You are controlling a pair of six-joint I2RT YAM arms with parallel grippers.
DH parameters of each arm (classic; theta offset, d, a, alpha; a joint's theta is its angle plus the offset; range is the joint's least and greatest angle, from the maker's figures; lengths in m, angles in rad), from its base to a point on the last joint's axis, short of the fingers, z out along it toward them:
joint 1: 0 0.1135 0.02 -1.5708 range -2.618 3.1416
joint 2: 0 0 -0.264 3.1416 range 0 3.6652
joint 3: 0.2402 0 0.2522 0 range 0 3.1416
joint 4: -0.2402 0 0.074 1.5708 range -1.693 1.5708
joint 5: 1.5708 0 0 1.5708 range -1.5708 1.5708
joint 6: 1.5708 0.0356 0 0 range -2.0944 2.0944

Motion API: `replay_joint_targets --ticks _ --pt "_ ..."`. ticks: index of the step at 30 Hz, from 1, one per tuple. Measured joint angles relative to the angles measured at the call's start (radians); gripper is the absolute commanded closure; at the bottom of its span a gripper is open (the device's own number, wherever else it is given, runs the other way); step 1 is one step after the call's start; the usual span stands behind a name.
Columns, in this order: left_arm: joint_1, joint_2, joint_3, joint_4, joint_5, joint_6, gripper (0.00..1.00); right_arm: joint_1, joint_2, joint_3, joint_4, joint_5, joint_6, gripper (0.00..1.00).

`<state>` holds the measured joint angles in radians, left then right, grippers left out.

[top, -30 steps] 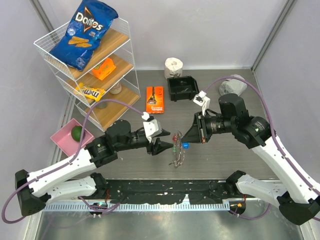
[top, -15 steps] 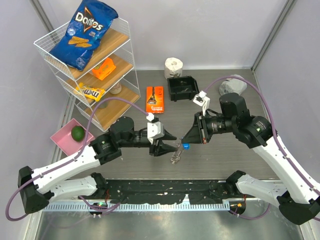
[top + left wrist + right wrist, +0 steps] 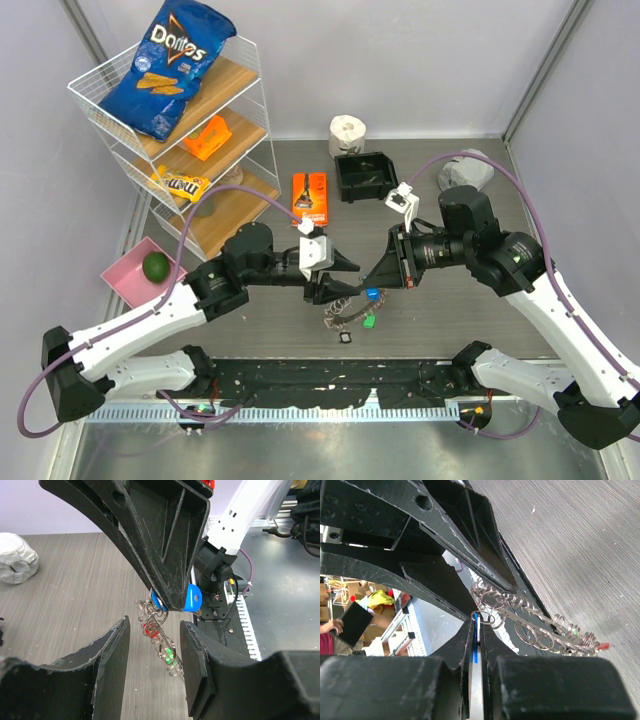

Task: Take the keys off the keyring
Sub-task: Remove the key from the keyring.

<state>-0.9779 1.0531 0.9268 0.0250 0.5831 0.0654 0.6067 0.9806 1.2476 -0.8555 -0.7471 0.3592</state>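
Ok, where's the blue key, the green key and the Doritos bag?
blue key (image 3: 191, 599): left wrist view, on its blue plastic head.
green key (image 3: 368, 322): top view, on its green head.
Doritos bag (image 3: 170, 65): top view, on the middle of the bag.

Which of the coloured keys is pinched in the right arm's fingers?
The blue-headed key, clamped between the right fingers; the red-headed key and green-headed key just dangle lower down on the keyring, ungripped.

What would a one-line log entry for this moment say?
right gripper: shut on blue key | left gripper: open, astride keyring | keyring: dangling below
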Motion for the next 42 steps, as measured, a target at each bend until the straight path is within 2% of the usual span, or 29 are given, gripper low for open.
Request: replay_joint_targets --ticks 11,14,19,24,27,35,42 --pt "0.018 0.079 0.085 -0.056 0.137 0.049 0.56 0.0 0.0 0.006 -0.003 -0.006 -0.01 0.95" --pt "0.018 0.098 0.088 -0.066 0.162 0.052 0.63 0.0 0.0 0.01 -0.007 -0.006 -0.01 0.95" --pt "0.02 0.116 0.097 -0.093 0.182 0.071 0.81 0.0 0.001 0.021 -0.026 -0.011 -0.011 0.95" --pt "0.023 0.117 0.103 -0.097 0.194 0.074 0.88 0.0 0.001 0.024 -0.037 -0.022 -0.013 0.95" --pt "0.023 0.118 0.103 -0.089 0.2 0.072 1.0 0.0 0.001 0.024 -0.045 -0.026 -0.013 0.95" --pt "0.024 0.116 0.087 -0.048 0.204 0.061 1.0 0.001 -0.001 0.028 -0.053 -0.005 -0.008 0.95" --pt "0.019 0.024 -0.025 0.072 0.107 0.051 1.0 0.005 -0.019 0.019 -0.055 0.046 0.034 0.95"
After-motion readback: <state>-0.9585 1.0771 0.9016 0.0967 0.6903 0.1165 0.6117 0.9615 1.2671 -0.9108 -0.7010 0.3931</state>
